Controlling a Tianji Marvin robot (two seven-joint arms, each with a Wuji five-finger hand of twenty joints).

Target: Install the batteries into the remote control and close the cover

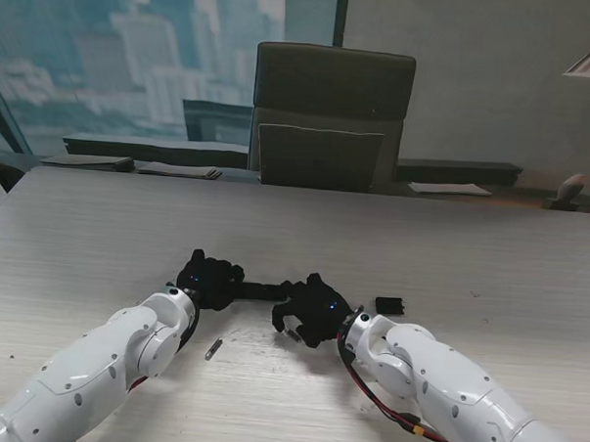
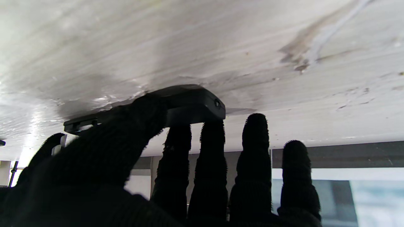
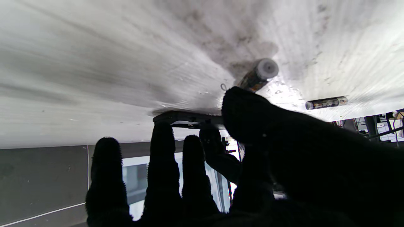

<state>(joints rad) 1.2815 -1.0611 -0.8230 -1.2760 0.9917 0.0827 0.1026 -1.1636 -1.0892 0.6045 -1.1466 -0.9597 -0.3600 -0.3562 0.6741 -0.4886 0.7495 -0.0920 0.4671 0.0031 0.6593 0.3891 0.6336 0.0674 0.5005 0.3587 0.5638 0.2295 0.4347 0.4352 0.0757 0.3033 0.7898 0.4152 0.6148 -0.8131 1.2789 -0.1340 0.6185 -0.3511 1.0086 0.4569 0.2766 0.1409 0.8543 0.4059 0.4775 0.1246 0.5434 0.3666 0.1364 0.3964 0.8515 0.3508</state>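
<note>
In the lower middle of the stand's frame, a slim black remote control is lying flat on the pale wood-grain table, stretched between the two black-gloved hands. The left hand is gripping one end: in the left wrist view the thumb is pressing over the remote's dark rounded body while two fingertips are touching its far edge, the other fingers resting spread past it. The right hand is meeting the other end, where its fingertips are touching the remote's thin dark edge; a light strip is showing along that edge. The right thumb is lying against a battery with a pale round end, though a full grasp cannot be confirmed. A second battery is lying alone on the table, lower in the stand's frame. A small black cover is sitting just right of the right hand.
</note>
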